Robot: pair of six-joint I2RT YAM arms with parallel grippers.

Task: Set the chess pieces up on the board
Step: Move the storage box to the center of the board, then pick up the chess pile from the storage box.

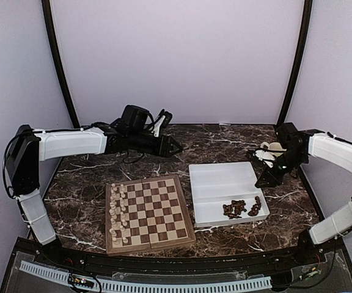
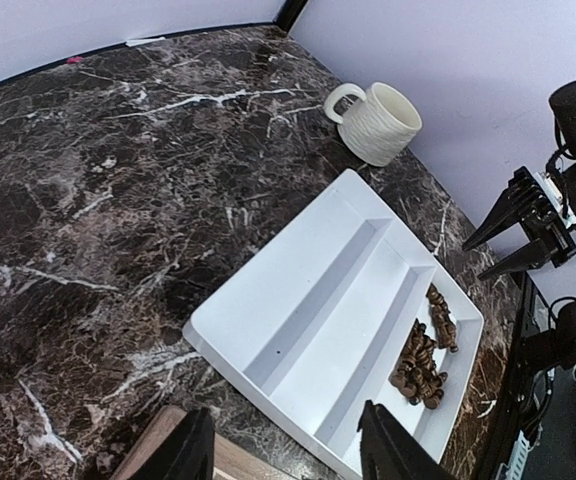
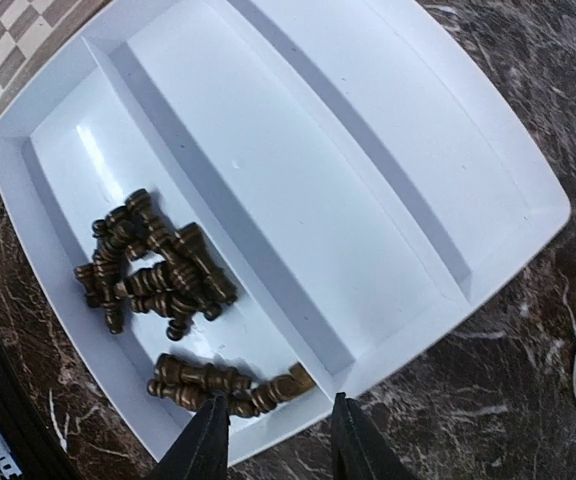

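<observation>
Right gripper [image 3: 273, 440] hangs over tray [image 3: 388, 120], jaws parted, empty. Dark pieces [image 3: 158, 270] lie heaped in near compartment. Cream pieces [image 1: 118, 210] stand along left side of board [image 1: 157, 210]. Left gripper [image 2: 286, 450] parted, empty, beyond board. Dark pieces likely light, hard, smooth, apt to roll, so pinch one across narrow waist.

Soft, even light with a faint violet cast fills every view, and shadows are weak. The white tray [image 3: 398, 150] ahead of the right gripper [image 3: 273, 435] is the brightest surface and carries a small glare streak. The dark counter [image 2: 88, 200] ahead of the left gripper [image 2: 283, 445] shows a dull sheen. The overhead view is grainy and soft.
</observation>
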